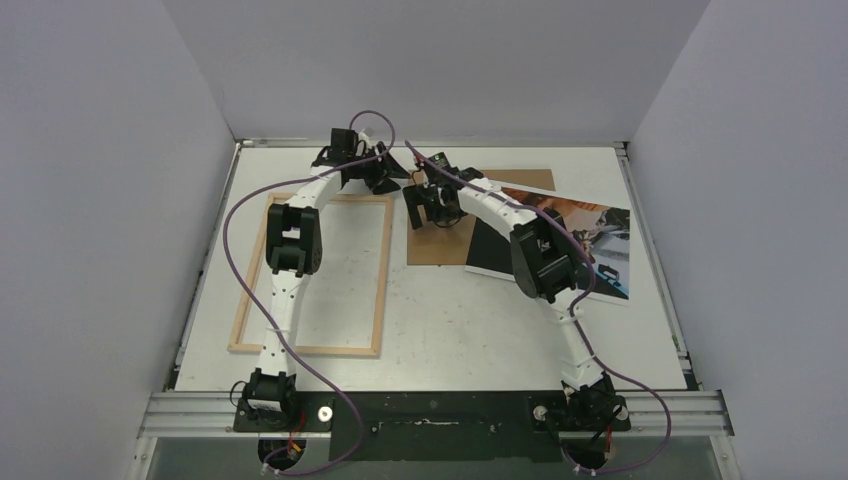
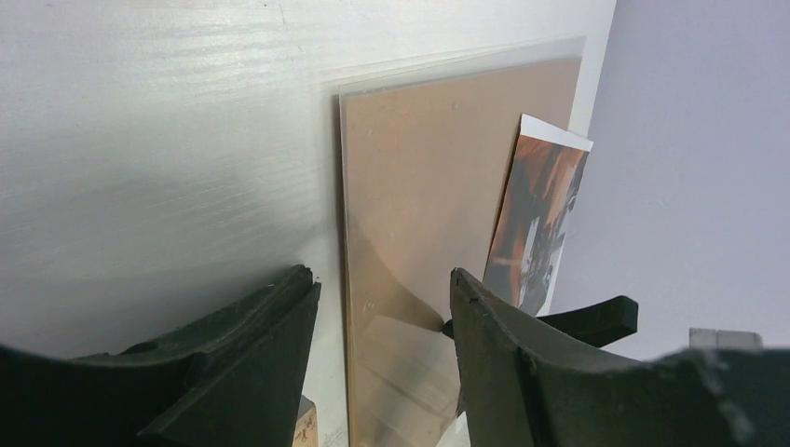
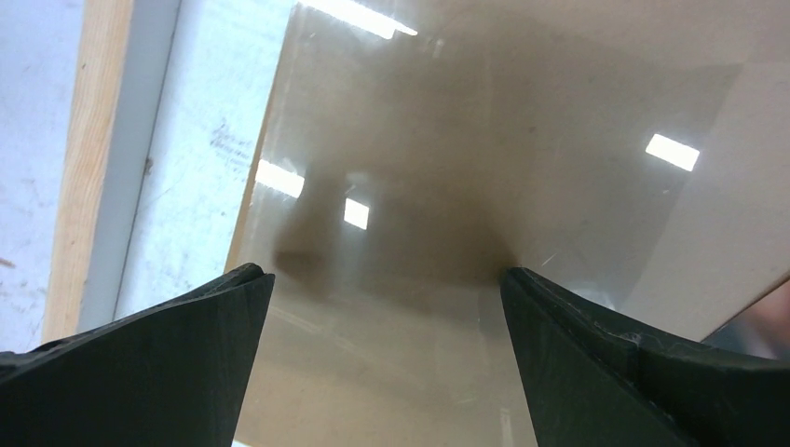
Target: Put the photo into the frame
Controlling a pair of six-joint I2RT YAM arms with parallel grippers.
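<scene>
Near twelve o'clock, left gripper [image 2: 382,279] and right gripper [image 3: 384,272] hang spread, empty; the clear sheet on the brown board likely needs grasping next.

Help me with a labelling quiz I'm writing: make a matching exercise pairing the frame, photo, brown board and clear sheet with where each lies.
Things:
1. frame
2. photo
3. brown board
4. clear sheet

Places:
A. middle of the table
B. left side of the table
C. on top of the brown board
D. right side of the table

Pairs: 1-B, 2-D, 3-A, 4-C
</scene>
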